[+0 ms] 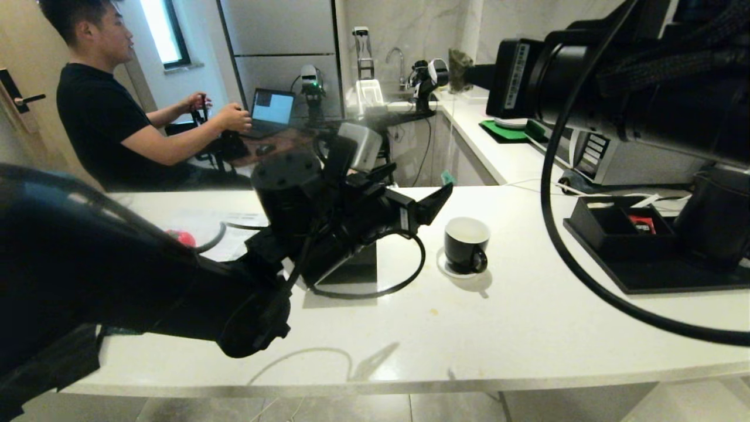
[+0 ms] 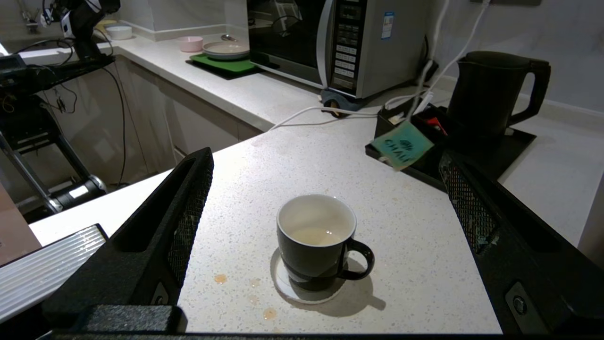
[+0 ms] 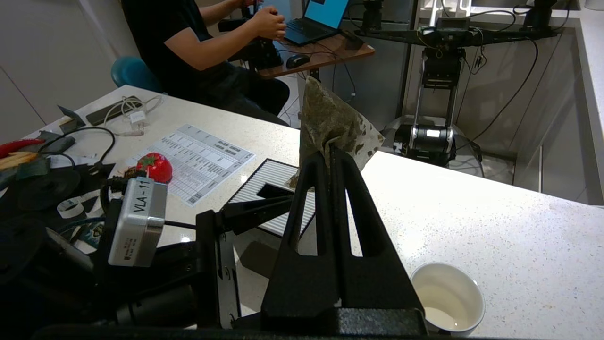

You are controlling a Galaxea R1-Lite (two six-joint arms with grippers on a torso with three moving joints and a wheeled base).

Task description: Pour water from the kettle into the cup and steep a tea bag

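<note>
The right gripper (image 3: 332, 151) is seen clamped tight on a damp tea bag (image 3: 330, 125), the two black fingers pressed together with the bag standing up from their tips. In the head view this gripper is found at the upper right of the frame, with the tea bag (image 1: 460, 63) showing beyond it, well above the counter (image 1: 527, 305). The right arm is stretched across the upper right as a thick black mass, a cable looping down from it.

The left gripper (image 2: 325, 198) is held wide open, its fingers (image 2: 188, 198) spread at either side of the wrist frame with nothing between them. In the head view it is seen at centre frame (image 1: 436, 202), pointing toward the right, just beside and slightly above the cup; the arm runs back to the lower left corner.

The cup (image 1: 466, 243) stands upright on its white saucer (image 1: 451, 268) right of centre, its handle (image 2: 361, 259) turned toward the lower right in the left wrist view. A little pale liquid lies in its white inside. A green paper tag (image 2: 402, 145) hangs in the air between cup and kettle.

The kettle (image 2: 490, 92) stands upright on a black tray (image 2: 514, 141) at the upper right of the left wrist view, spout to the left, handle to the right. A microwave (image 2: 349, 42) is seen behind it. A person (image 1: 111, 99) sits at the upper left of the head view.
</note>
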